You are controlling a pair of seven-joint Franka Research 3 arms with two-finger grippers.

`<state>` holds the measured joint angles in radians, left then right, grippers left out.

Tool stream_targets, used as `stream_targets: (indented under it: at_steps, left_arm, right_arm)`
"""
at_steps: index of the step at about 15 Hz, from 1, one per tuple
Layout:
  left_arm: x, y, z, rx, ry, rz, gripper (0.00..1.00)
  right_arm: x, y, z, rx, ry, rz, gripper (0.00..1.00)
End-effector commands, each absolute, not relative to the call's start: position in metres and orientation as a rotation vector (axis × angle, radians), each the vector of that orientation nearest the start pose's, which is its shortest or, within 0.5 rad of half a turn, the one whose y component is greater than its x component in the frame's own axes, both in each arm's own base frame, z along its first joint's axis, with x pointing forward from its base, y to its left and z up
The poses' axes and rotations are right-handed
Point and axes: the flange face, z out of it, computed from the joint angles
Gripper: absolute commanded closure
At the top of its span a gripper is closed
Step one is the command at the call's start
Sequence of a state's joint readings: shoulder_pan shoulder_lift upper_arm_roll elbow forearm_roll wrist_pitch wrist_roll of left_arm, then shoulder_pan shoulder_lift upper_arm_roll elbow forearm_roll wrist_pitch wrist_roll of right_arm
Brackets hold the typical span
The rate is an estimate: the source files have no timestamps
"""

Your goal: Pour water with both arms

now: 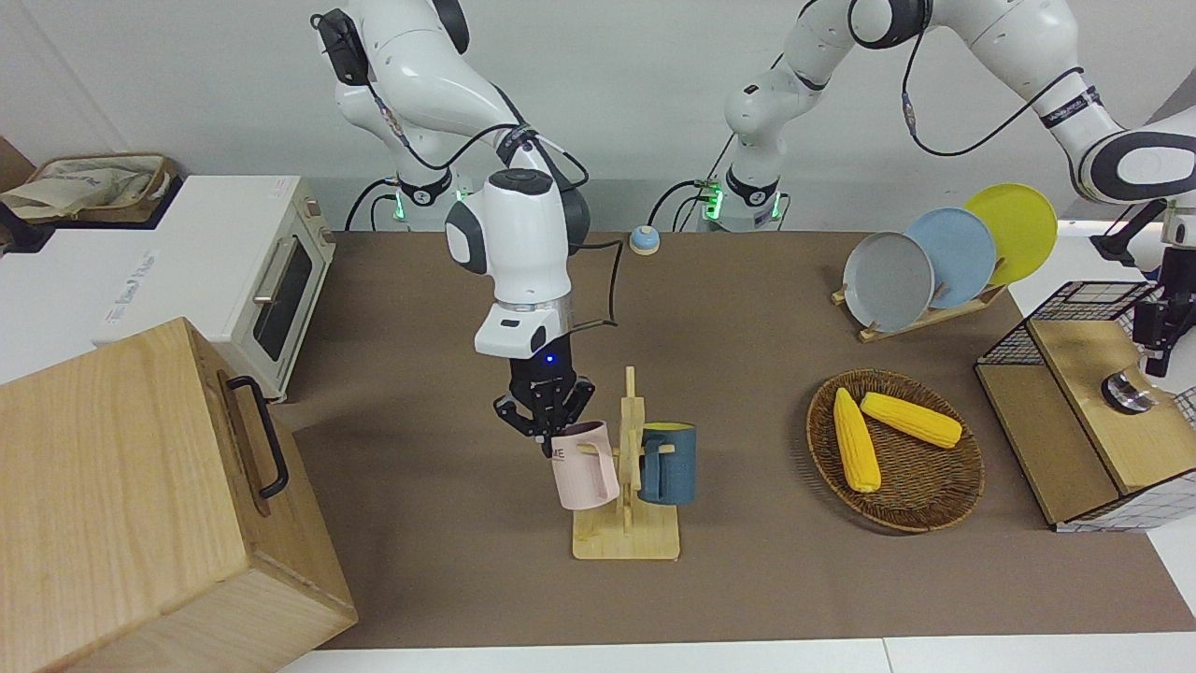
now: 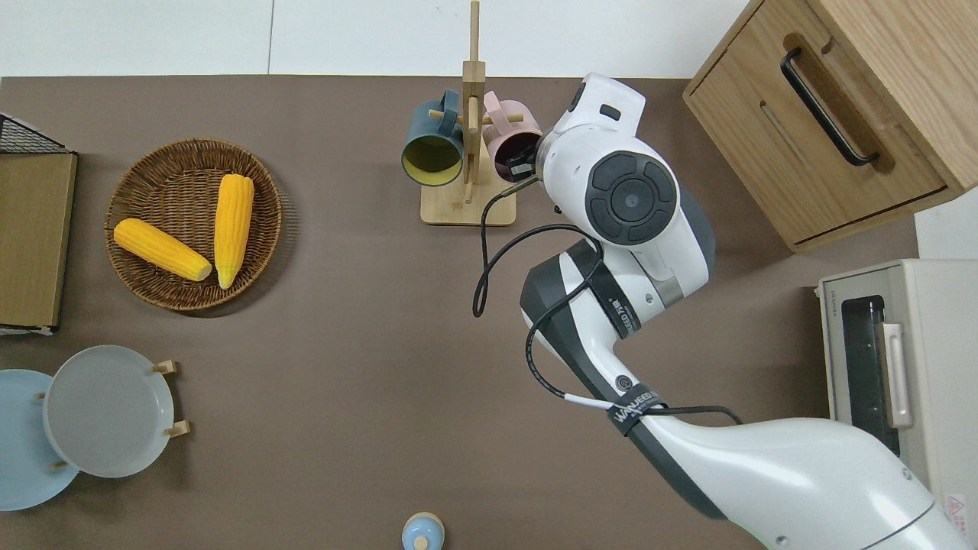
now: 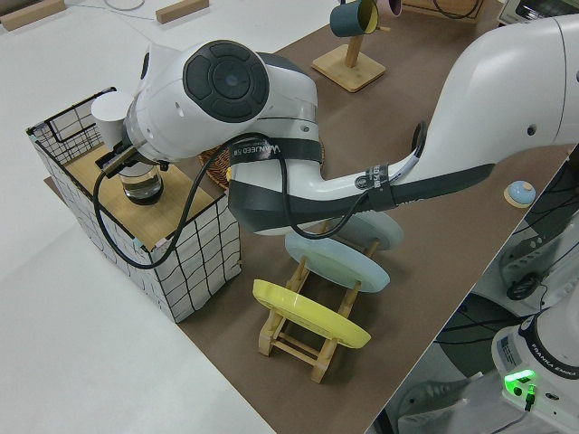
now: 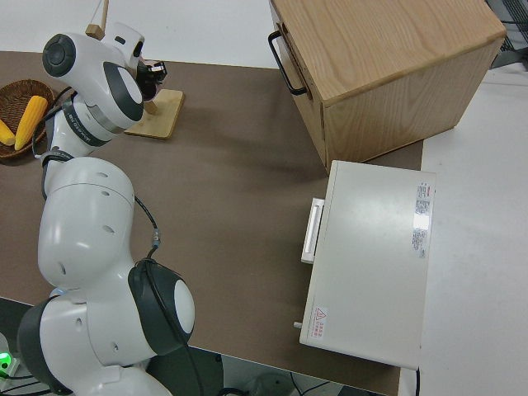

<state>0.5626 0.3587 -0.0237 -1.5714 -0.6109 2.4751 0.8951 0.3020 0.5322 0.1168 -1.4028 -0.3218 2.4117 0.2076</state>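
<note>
At the mug rack (image 1: pixel 628 505), the right gripper (image 1: pixel 551 435) seemingly pinches the pink mug's (image 1: pixel 585 467) rim; left gripper (image 1: pixel 1161 327) fingers unclear.

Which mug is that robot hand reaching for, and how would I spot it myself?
Find the wooden mug stand in the middle of the brown table, between the big wooden cabinet and the corn basket. Two mugs hang on its pegs. The right gripper is at the rim of the pink mug, hung toward the cabinet; its neighbour is the dark blue mug with a yellow inside.
</note>
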Motion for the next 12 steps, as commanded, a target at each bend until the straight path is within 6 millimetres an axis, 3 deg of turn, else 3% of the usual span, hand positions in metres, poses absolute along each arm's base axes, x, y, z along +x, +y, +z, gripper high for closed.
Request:
stream_targets:
  at_steps: [1,5,8,12]
  left_arm:
    - [0.609,0.362,0.532,-2.950,-0.127,-1.123,1.00]
    - [0.607,0.351,0.571,-3.020,-0.201,-1.031,1.00]
    - [0.596,0.338,0.604,-3.016,-0.239,-1.041,1.00]
    - [0.584,0.303,0.634,-3.059,-0.257,-0.941,1.00]
  right_arm:
    - [0.693,0.275,0.461,-3.070,-0.572,-0.817,1.000]
    - [0.689,0.268,0.471,-3.098,-0.591,-0.785,1.000]
    - [0.688,0.258,0.478,-3.127,-0.615,-0.744,1.000]
    - [0.691,0.229,0.492,-3.154,-0.608,-0.710,1.000]
